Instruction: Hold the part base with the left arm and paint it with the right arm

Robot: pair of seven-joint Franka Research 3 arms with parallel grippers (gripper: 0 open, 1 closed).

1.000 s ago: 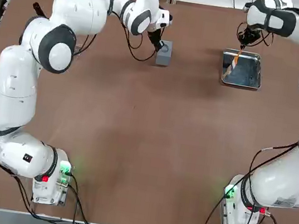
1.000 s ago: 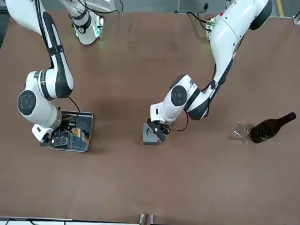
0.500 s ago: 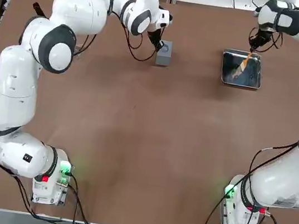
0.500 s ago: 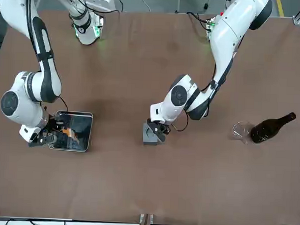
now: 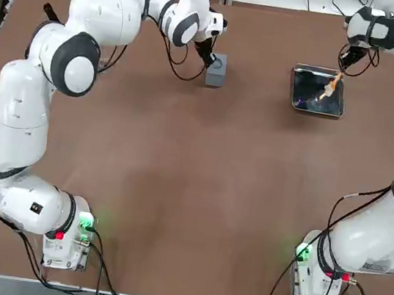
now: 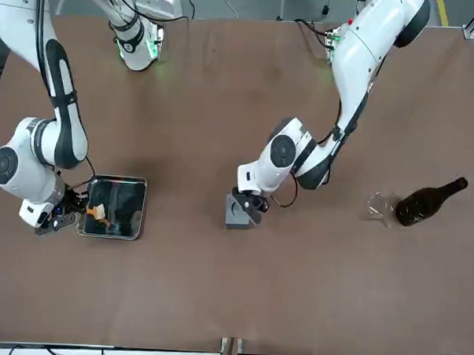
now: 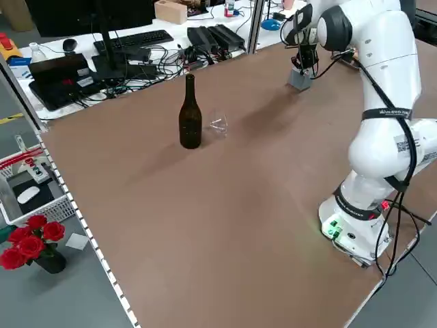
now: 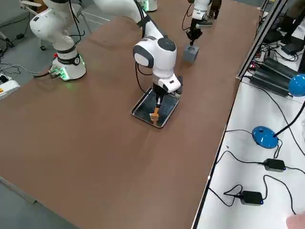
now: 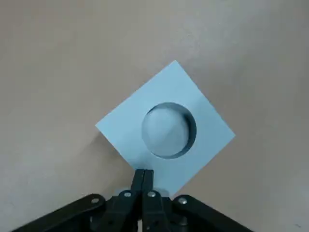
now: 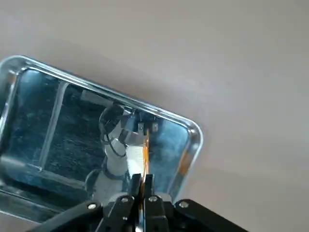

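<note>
left wrist view alone shows part base [image 9: 166,128] recess — empty.

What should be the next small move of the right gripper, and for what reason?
Probably keep sweeping the brush over the tray. The right gripper is shut on the brush over the tray, while the left gripper, shut, stays still above the base's edge.

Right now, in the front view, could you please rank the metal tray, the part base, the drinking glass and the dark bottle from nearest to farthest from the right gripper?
Measured from the right gripper, at the picture's left and shut on a brush:
1. Metal tray, right beside it.
2. Part base, mid-table, under the left gripper.
3. Drinking glass, towards the picture's right.
4. Dark bottle, just beyond the glass, farthest.
</note>
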